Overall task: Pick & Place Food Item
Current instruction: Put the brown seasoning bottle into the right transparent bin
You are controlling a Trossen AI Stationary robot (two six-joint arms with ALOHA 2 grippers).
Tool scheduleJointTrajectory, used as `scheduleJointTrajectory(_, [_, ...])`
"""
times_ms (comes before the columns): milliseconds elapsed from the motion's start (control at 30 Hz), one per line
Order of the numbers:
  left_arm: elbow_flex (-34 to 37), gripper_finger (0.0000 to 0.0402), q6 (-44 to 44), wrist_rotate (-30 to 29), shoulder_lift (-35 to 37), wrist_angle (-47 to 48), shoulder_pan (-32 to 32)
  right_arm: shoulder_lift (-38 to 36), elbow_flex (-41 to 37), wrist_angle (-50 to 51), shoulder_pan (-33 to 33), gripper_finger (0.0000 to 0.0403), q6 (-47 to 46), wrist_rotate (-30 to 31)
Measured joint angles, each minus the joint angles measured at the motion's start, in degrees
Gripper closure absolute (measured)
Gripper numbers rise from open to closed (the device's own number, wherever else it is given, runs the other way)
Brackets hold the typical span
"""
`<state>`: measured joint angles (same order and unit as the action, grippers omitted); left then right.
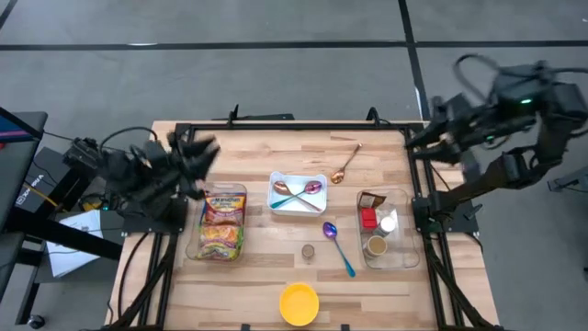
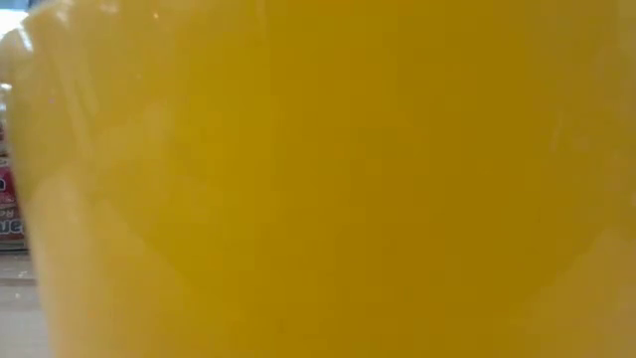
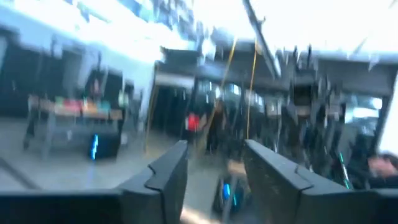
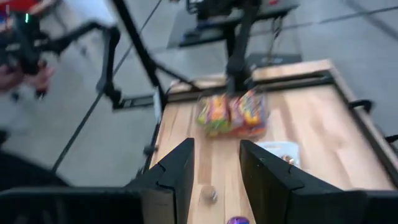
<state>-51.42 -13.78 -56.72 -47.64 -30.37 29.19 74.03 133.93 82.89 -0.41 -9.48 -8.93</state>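
At the table's near edge sits a round yellow plastic bowl [image 1: 299,303], farther off colourful food packets [image 1: 223,224] already lie in a clear plastic bin [image 1: 241,191], beside the left gripper [image 1: 195,154], parted and empty, while the right gripper [image 1: 415,140] moves, also parted.

On the table [image 1: 266,152], a bin of snack packets [image 1: 220,221] lies at the left and a bin of small items [image 1: 384,228] at the right. Between them sits a tray [image 1: 296,193] holding two spoons; a bowl [image 1: 299,303] stands at the near edge.
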Motion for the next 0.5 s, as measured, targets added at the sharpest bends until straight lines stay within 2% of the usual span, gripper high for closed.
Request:
scheduleJointTrajectory(67, [0.0, 0.0235, -3.6, 3.9, 0.0, -3.4, -2.2, -1.5, -0.1, -0.9, 0.2, 0.0281, -2.2, 2.1])
scheduleJointTrajectory(133, [0.0, 0.0218, -3.9, 6.4, 0.0, -2.7, -4.0, -2.5, -0.2, -1.2, 1.0, 0.0281, -3.9, 4.6])
scheduleJointTrajectory(333, [0.0, 0.0186, -1.7, 7.7, -0.3, 0.6, -6.7, -4.2, -0.3, -0.8, 3.4, 0.0281, -5.6, 10.5])
scheduleJointTrajectory(500, [0.0, 0.0182, -0.2, 9.2, -1.4, 0.8, -7.5, -4.7, -0.4, -0.6, 3.3, 0.0281, -5.1, 11.8])
